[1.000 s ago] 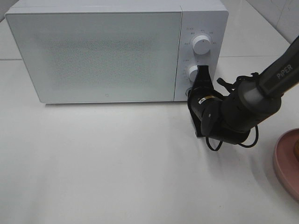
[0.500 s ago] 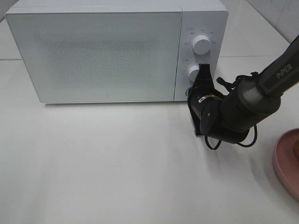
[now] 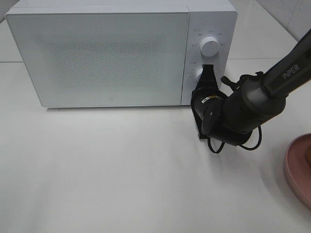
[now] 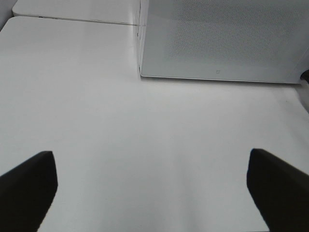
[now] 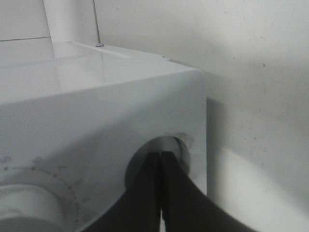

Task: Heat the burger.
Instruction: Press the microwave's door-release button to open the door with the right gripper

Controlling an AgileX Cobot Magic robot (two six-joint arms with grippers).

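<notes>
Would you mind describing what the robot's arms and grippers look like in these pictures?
The right arm is dark grey with rounded black joints, white PiPER lettering, a small yellowish label and a looping black cable. The right gripper has slim matte-black fingers. The left gripper shows only two blunt black fingertips.

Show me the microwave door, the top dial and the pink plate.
microwave door [image 3: 97, 58], exterior high view, middle of its panel.
top dial [image 3: 209, 47], exterior high view, its white face.
pink plate [image 3: 289, 170], exterior high view, its left rim.
</notes>
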